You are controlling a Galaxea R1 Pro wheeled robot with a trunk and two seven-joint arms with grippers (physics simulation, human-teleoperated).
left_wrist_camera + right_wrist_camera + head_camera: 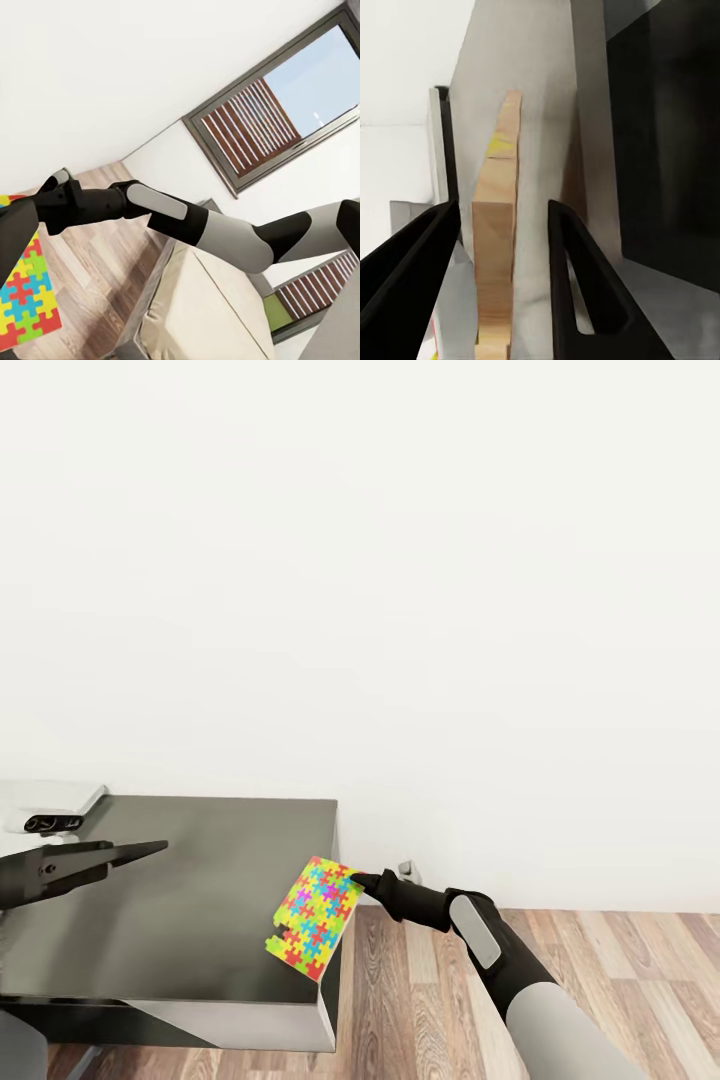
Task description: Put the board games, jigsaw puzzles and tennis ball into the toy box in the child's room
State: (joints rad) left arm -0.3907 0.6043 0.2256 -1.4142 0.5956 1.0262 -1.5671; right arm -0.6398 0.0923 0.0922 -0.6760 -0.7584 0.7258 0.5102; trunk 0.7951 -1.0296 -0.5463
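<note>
Right end effector [362, 881] gripping jigsaw puzzle [314, 916]

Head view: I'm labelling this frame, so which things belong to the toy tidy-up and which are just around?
Job:
- jigsaw puzzle, held at its edge by the right gripper over the corner of the dark table
- left gripper, hovering over the table

Just around:
- black device at the far left
- wall outlet

Jigsaw puzzle [315, 916] tilted over the table's [200, 880] right edge, between the right gripper's [358, 882] jaws.
</note>
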